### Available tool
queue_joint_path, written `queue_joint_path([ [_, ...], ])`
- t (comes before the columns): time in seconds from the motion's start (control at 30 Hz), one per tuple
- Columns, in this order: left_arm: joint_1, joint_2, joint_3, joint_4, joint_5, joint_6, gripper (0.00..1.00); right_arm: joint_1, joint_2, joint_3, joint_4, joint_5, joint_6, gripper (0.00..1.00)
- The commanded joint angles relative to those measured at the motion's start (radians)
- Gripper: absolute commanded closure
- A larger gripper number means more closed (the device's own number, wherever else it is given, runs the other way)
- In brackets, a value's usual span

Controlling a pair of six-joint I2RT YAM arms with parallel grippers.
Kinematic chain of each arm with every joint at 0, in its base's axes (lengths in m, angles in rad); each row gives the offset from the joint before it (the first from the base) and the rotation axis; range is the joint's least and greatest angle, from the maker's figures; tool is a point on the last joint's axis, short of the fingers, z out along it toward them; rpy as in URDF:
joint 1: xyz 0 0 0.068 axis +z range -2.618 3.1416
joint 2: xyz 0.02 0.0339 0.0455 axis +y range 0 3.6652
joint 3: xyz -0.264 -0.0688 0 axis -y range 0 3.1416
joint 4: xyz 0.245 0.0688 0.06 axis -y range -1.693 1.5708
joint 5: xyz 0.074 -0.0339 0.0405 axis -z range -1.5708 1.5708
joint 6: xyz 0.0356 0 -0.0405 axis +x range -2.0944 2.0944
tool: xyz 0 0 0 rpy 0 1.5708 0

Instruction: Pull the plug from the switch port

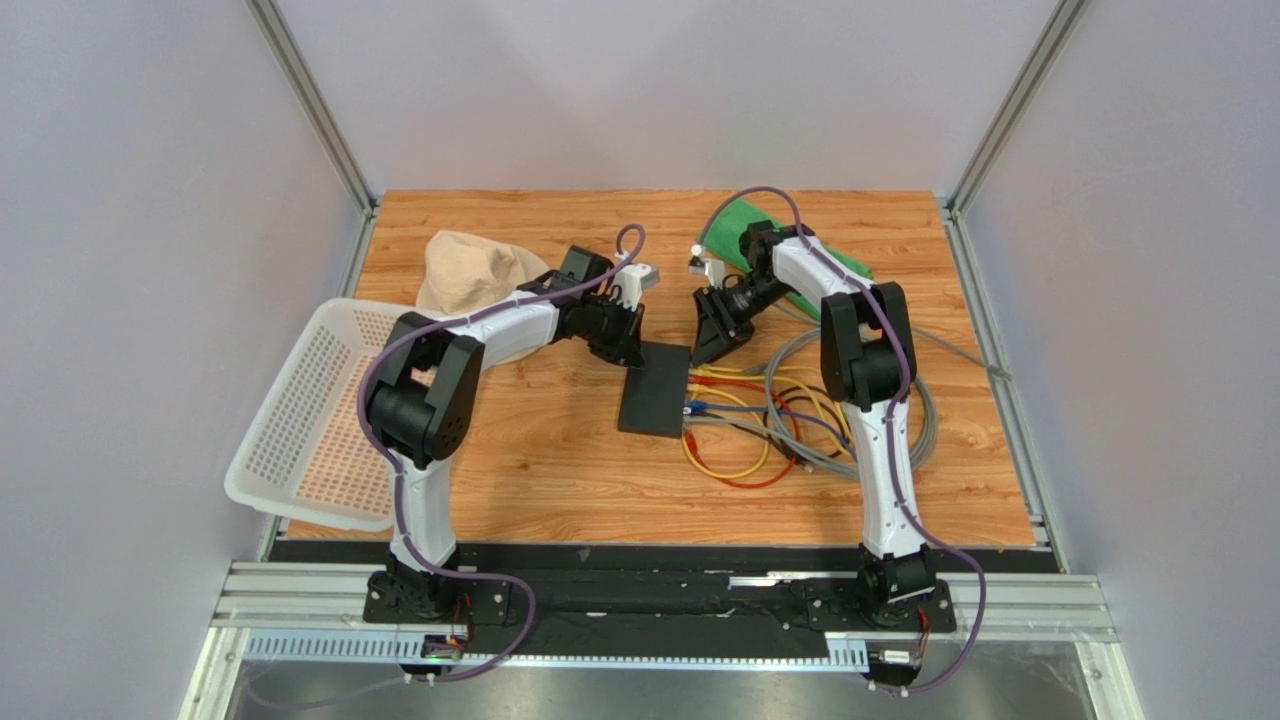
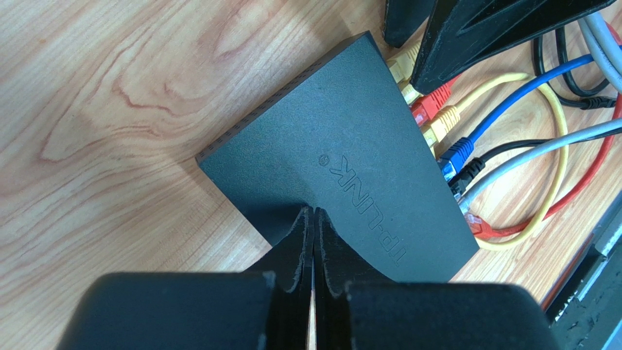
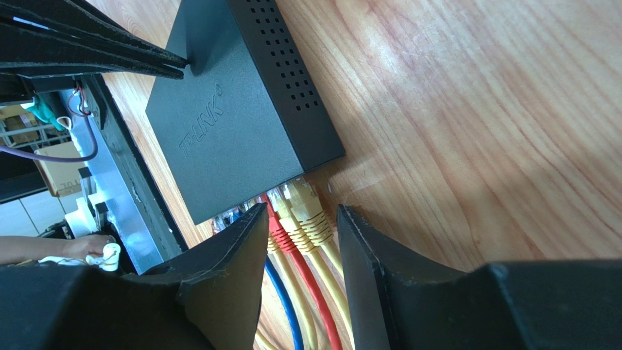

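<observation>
Two fingertips of the left gripper [image 2: 314,213] are clenched flat together with nothing between them, tips resting on the lid of the switch [image 2: 350,146]. Right gripper [image 3: 299,219] jaws stand apart, straddling the yellow plugs [image 3: 306,208] and red plug [image 3: 276,222] at the port row. Pad contact is hard to tell, and the ports are hidden behind the plugs. Blue cable [image 3: 281,306] is cut off at the frame's bottom. The switch lies flat mid-table [image 1: 526,450] between both grippers, cable tangle [image 1: 766,435] on its right. Overhead, the right fingertips are too small to make out. White basket [image 1: 308,420], beige cloth [image 1: 466,270] and green cloth [image 1: 732,240] sit farther out, the green one partly covered by the right arm.
</observation>
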Motion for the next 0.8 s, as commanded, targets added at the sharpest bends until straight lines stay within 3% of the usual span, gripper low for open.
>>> queue_joint_path([
  [0.0,-0.01,0.033,0.011,-0.003,-0.034,0.039,1.0,0.008,0.04,0.022,0.025,0.041,0.009,0.53],
  [0.33,-0.016,0.048,0.011,0.0,-0.028,0.052,1.0,0.03,0.082,0.087,-0.037,0.009,-0.022,0.51],
  [0.77,-0.018,0.048,0.01,0.001,-0.039,0.052,1.0,0.013,0.099,0.074,-0.07,-0.046,-0.034,0.57],
])
